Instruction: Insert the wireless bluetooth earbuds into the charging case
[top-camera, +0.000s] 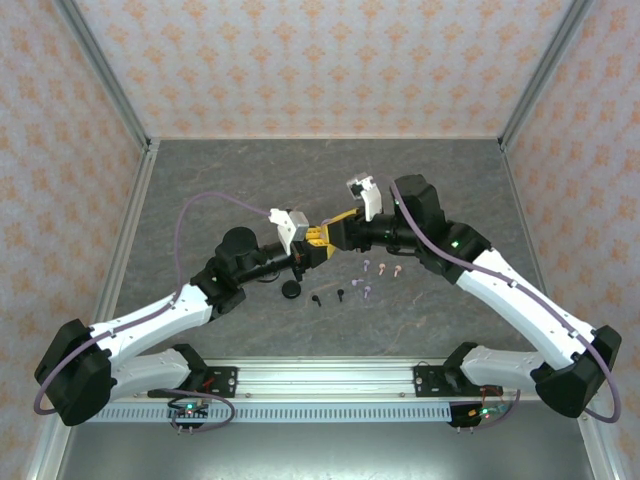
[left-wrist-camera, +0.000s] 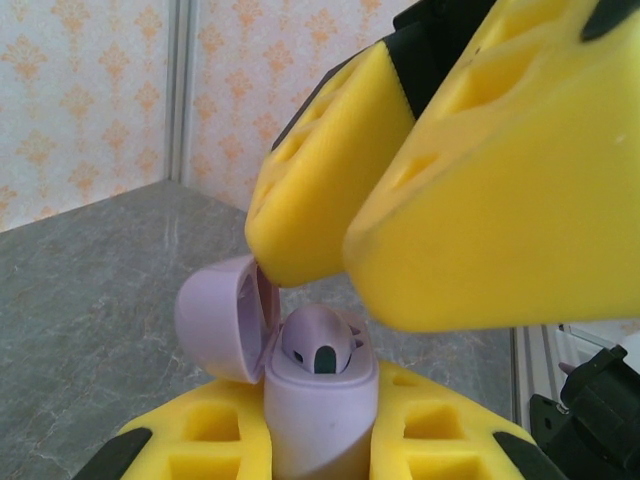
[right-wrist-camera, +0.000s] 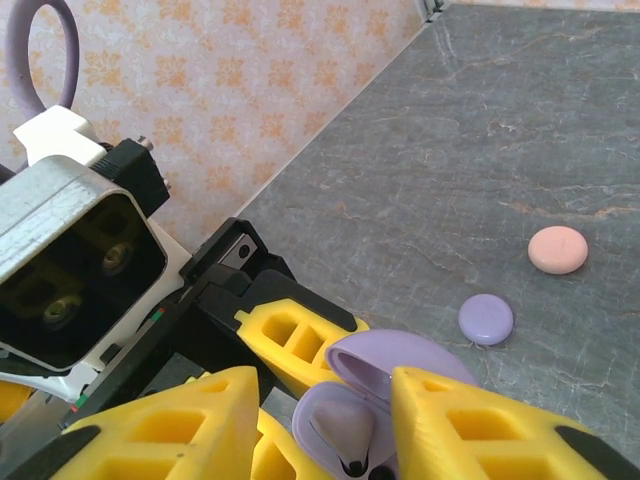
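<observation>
My left gripper (left-wrist-camera: 320, 440) is shut on the base of a lilac charging case (left-wrist-camera: 315, 410), held upright above the table with its lid (left-wrist-camera: 215, 315) swung open to the left. A lilac earbud (left-wrist-camera: 318, 342) sits in the case's well. My right gripper (right-wrist-camera: 325, 385) hangs just over the case, open, its yellow fingers (left-wrist-camera: 330, 190) either side of the earbud (right-wrist-camera: 345, 425) without touching it. The two grippers meet mid-table (top-camera: 322, 236). Several more earbuds lie on the table: black ones (top-camera: 316, 300) and lilac and pink ones (top-camera: 383, 267).
A black round case (top-camera: 291, 290) lies near the loose earbuds. A pink round case (right-wrist-camera: 558, 249) and a lilac one (right-wrist-camera: 486, 319) rest on the grey table (top-camera: 250, 180) beyond the grippers. Patterned walls enclose the sides and back.
</observation>
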